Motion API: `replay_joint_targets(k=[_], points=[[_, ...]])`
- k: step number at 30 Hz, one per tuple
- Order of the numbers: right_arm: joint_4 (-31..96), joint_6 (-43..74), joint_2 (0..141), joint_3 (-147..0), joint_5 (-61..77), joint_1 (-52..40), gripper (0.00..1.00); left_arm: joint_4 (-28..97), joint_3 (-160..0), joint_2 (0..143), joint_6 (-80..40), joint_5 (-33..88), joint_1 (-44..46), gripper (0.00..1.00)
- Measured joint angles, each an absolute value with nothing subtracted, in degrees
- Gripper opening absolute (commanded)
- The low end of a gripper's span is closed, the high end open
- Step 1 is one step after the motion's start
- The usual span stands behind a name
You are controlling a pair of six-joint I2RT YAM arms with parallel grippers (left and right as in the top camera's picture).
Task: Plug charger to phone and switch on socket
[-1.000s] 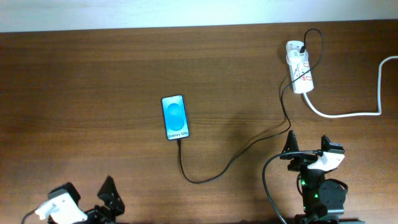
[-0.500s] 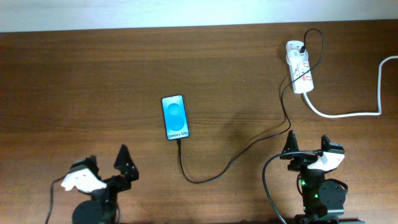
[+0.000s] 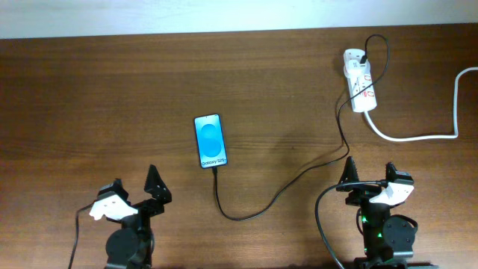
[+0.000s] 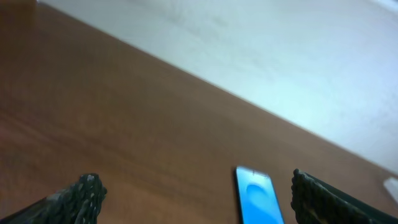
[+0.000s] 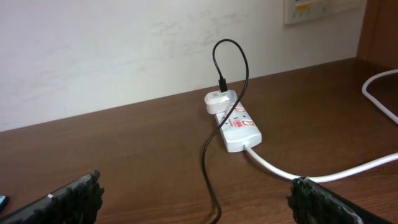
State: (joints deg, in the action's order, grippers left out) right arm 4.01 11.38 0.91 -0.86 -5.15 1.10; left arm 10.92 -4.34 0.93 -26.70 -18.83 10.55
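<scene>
The phone [image 3: 210,140] lies flat and face up just left of the table's [image 3: 89,97] middle, blue screen lit, its white band toward 6 o'clock. The charger [image 3: 299,179] meets the phone's bottom edge, loops toward 5 o'clock, then runs up toward 2 o'clock to a white adapter [image 5: 217,99] seated in the far end of the socket [image 3: 360,90]. Whether the connector tip is fully seated in the phone is too small to tell. The socket's thick white cord [image 5: 323,171] trails off toward 3 o'clock. The left gripper [image 3: 136,187] hovers at 7 o'clock of the phone, well apart from it, jaws spread wide and grasping nothing. The right gripper [image 3: 369,173] hovers at 5 o'clock above the table, jaws likewise released and empty, facing the socket with the cable just beside it.
</scene>
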Motion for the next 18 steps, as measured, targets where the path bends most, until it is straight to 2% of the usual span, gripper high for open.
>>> replay_joint_targets(k=[8, 13, 18], points=[[4.01, 11.35, 0.91, -0.86, -5.15, 1.1, 0.98, 8.71, -3.51, 0.86, -17.58, -19.59, 10.55, 0.99], [4.01, 11.4, 0.91, -0.86, -5.15, 1.1, 0.98, 6.46, -2.46, 0.84, -9.98, -14.55, 8.69, 0.99], [4.01, 11.38, 0.91, -0.86, -5.15, 1.1, 0.98, 4.47, -1.61, 0.84, -7.46, -11.9, 7.35, 0.99]])
